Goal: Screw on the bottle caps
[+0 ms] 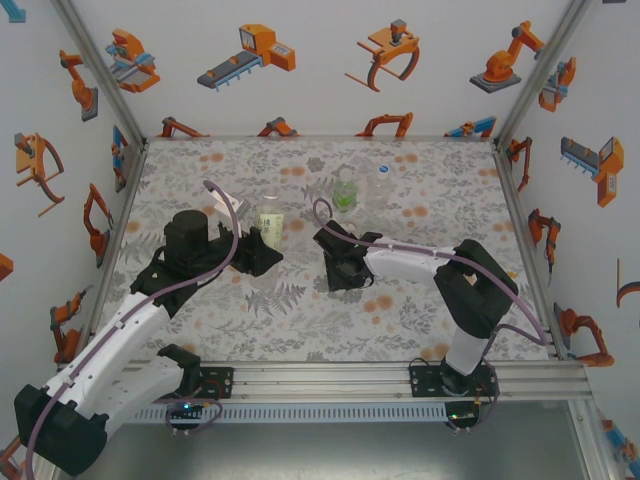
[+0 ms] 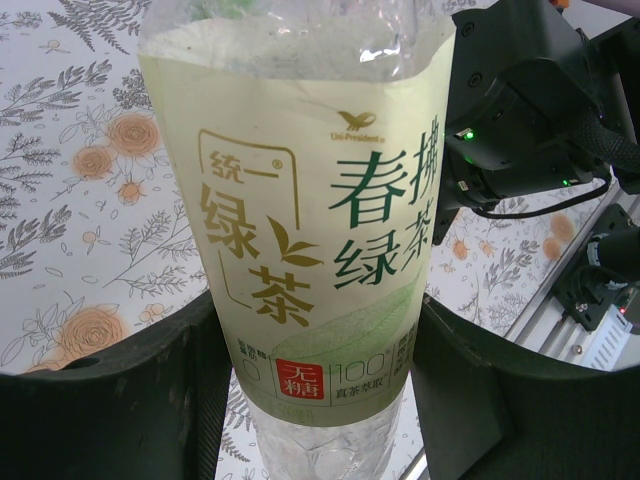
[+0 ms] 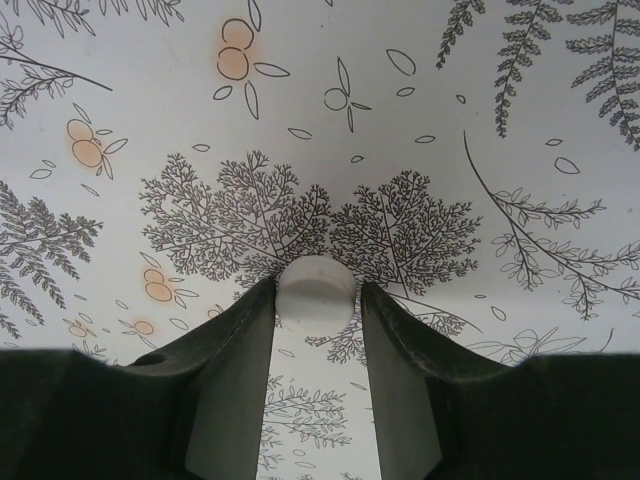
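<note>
Pinching the white cap (image 3: 316,290) squarely between our right fingers (image 3: 235,360), we should lift it level; left fingers (image 2: 110,400) grip the yellow-labelled bottle (image 2: 300,230) upright.

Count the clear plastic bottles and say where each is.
3: the pale-yellow-labelled clear plastic bottle between the left gripper's fingers; the green-labelled bottle and unlabelled bottle side by side behind, mid-table. None seems hidden.

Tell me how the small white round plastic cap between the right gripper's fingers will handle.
The small white round plastic cap looks tiny, so probably very light. Its curved side meets the right gripper's flat fingers narrowly, so it may slip or pivot. Dropped, it could roll.
</note>
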